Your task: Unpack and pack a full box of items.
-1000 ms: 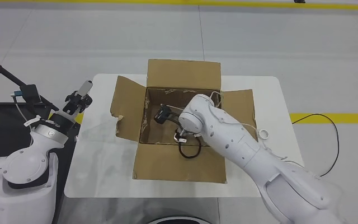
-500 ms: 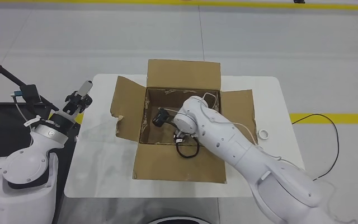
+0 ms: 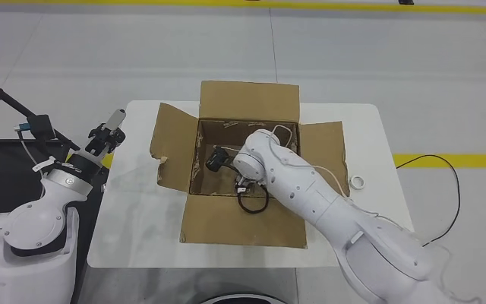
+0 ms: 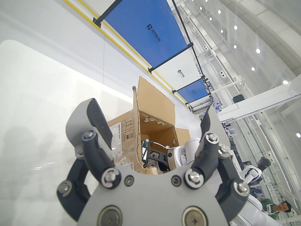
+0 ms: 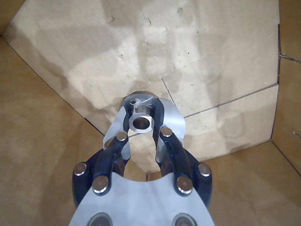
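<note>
Right gripper (image 5: pixel 141 118): fingers closed narrowly on a small metal fitting (image 5: pixel 138 103), a short tube with a wider flange at its far end; one finger on each side of the tube, bore facing the wrist camera; flange end low against the floor of the cardboard box (image 5: pixel 188 48), contact with the floor not determinable. Creased brown walls of the box surround the gripper on all sides, so the fitting sits inside the box, near one edge of the floor. In the top view the right arm reaches down through the open top of the box (image 3: pixel 250 99); all four flaps are folded outward; the box stands about mid-way across the white surface (image 3: pixel 342 121). A small white ring (image 3: pixel 357 182) lies on the surface just beside the right flap. Left gripper (image 4: pixel 151 109): fingers spread wide, nothing between them; in the top view it sits at the left edge of the surface (image 3: pixel 106 138), well apart from the box, pointing toward it.
</note>
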`<action>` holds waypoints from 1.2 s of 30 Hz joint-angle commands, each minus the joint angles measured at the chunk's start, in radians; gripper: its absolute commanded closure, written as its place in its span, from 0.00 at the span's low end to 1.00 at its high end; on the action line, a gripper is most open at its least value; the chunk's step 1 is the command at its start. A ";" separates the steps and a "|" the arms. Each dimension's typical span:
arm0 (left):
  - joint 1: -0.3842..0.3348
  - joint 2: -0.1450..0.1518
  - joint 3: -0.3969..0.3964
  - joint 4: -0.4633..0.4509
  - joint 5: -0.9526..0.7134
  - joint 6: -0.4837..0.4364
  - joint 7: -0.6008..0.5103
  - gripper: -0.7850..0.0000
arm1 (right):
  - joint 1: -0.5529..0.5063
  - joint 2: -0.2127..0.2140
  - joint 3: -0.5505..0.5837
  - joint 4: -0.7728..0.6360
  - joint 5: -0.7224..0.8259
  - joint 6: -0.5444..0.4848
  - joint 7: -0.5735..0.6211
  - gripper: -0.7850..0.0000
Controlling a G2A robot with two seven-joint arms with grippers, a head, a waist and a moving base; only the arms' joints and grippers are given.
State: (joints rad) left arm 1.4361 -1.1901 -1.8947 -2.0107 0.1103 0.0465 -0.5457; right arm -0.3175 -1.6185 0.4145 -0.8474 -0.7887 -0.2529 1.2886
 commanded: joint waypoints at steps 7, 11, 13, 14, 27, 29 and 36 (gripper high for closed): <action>0.000 0.000 0.000 0.000 0.000 0.000 0.000 0.00 | 0.001 0.021 0.053 -0.050 -0.019 0.008 0.002 1.00; 0.000 0.000 0.000 0.000 0.000 0.000 0.000 0.00 | -0.011 0.048 0.103 -0.114 -0.021 -0.007 0.013 1.00; 0.000 0.000 0.000 0.000 0.000 0.000 0.000 0.00 | -0.023 0.066 0.137 -0.160 -0.021 -0.017 0.017 1.00; 0.000 0.000 0.000 0.000 0.000 0.000 0.000 0.00 | -0.032 0.076 0.156 -0.185 -0.021 -0.025 0.022 1.00; 0.000 0.000 0.000 0.000 0.000 0.000 0.000 0.00 | -0.314 0.243 0.552 -0.783 -0.051 -0.102 0.154 1.00; 0.000 0.000 0.000 0.000 0.000 0.000 0.000 0.00 | -0.378 0.265 0.632 -0.905 -0.080 -0.091 0.160 1.00; 0.000 0.000 0.000 0.000 0.000 0.000 0.000 0.00 | -0.617 0.322 0.952 -1.262 -0.170 -0.032 0.136 1.00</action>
State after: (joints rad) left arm 1.4361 -1.1901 -1.8947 -2.0107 0.1103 0.0465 -0.5457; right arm -0.8937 -1.3028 1.3000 -2.0571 -0.9516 -0.2929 1.4318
